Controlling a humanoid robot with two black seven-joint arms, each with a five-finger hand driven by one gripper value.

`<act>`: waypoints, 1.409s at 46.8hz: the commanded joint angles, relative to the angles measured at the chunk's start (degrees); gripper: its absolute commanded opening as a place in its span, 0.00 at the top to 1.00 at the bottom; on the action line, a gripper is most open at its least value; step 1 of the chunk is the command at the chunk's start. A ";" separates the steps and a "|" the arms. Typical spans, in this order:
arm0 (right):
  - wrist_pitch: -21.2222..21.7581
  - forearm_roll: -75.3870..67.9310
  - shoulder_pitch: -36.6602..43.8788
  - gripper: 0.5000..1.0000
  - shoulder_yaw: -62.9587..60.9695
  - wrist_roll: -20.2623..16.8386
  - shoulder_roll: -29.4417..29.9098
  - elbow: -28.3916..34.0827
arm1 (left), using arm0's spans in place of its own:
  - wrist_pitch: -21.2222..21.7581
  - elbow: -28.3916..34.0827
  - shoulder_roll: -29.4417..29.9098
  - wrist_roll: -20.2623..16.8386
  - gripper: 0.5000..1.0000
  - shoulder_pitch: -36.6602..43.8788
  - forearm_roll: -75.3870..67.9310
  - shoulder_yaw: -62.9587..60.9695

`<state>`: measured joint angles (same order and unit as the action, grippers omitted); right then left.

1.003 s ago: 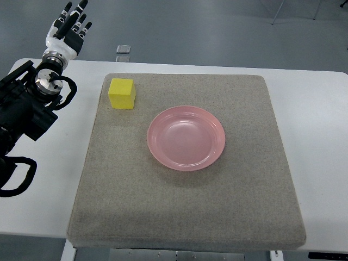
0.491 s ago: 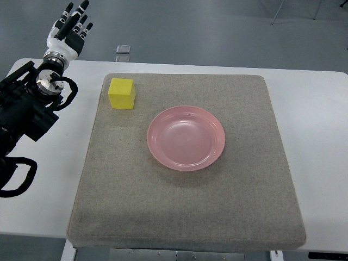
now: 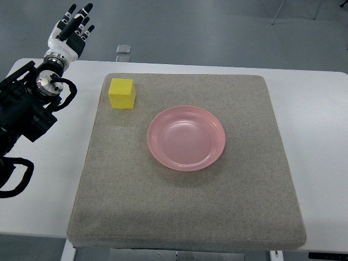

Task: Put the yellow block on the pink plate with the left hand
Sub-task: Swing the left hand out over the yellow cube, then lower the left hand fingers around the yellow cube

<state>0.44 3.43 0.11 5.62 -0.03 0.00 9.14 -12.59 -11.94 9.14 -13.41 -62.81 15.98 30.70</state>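
Observation:
A yellow block (image 3: 122, 93) sits on the far left corner of a grey felt mat (image 3: 185, 206). The pink plate (image 3: 186, 137) lies empty near the mat's middle, to the right of the block and nearer to me. My left hand (image 3: 72, 30) is raised beyond the table's far left corner, up and left of the block and well apart from it. Its black-tipped fingers (image 3: 85, 10) are spread and hold nothing. The right arm does not show.
The mat lies on a white table (image 3: 321, 125). My left arm's black body and cables (image 3: 22, 114) cover the table's left edge. A small clear square object (image 3: 124, 49) lies on the floor beyond the far edge.
The left hand has drifted slightly to the right and down, fingers still spread. Block and plate have not moved.

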 commanded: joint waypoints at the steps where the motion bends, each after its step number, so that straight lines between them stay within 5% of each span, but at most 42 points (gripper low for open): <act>1: 0.00 0.00 -0.02 0.15 0.00 0.03 0.00 0.00 | 0.02 -0.19 0.00 0.32 0.02 -0.56 0.01 -5.02; 18: 0.00 0.00 0.06 0.15 0.00 0.03 0.00 0.00 | -1.82 -0.10 0.26 0.32 0.02 -5.83 -3.67 -25.15; 29: 0.00 0.00 -0.02 0.15 0.00 0.03 0.00 0.00 | -8.94 0.16 2.28 0.32 0.02 -9.09 -13.16 -36.84; 50: 0.00 0.00 -0.02 0.15 0.00 0.03 0.00 0.00 | -20.98 -0.02 6.41 -0.04 0.02 -13.48 -44.53 -39.14; 66: 0.00 0.00 -0.02 0.15 0.00 0.03 0.00 0.00 | -22.04 -2.56 6.68 -2.49 0.02 -16.82 -60.88 -39.49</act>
<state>0.44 3.43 0.10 5.64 -0.04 0.00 9.14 -34.64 -13.40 15.77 -15.12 -79.36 -42.07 -8.49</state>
